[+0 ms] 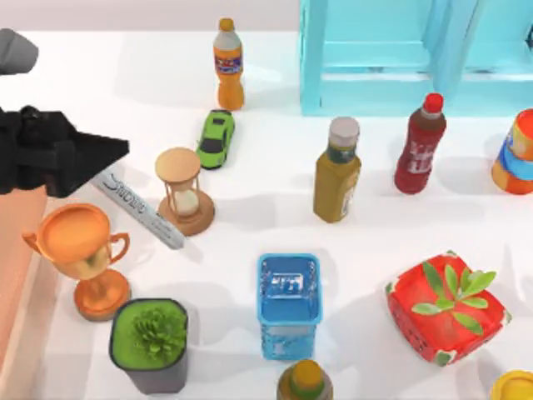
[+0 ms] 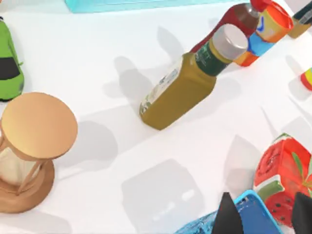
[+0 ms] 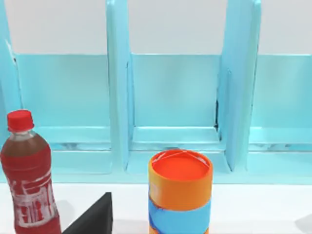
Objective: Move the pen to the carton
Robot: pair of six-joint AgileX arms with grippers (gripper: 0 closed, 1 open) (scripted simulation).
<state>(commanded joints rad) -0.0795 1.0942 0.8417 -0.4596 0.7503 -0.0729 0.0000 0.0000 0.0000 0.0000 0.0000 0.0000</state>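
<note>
The pen (image 1: 138, 209) lies flat on the counter (image 1: 250, 225), between the hourglass (image 1: 183, 190) and the trophy (image 1: 82, 255). The left pincer (image 1: 117, 150) hovers over its upper end, fingers apart, gripping nothing. The carton's (image 1: 15, 267) peach wall sits at the left edge. The blue basket (image 1: 288, 302) stands mid-counter.

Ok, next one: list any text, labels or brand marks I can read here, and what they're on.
None can be read for certain.
pen: black lettering along the barrel, too blurred to quote.
mustard bottle: printed label, too small to read.
red bottle: white markings, not legible.
orange-drink bottle: label blurred.
blue basket: white marks inside, unreadable.
</note>
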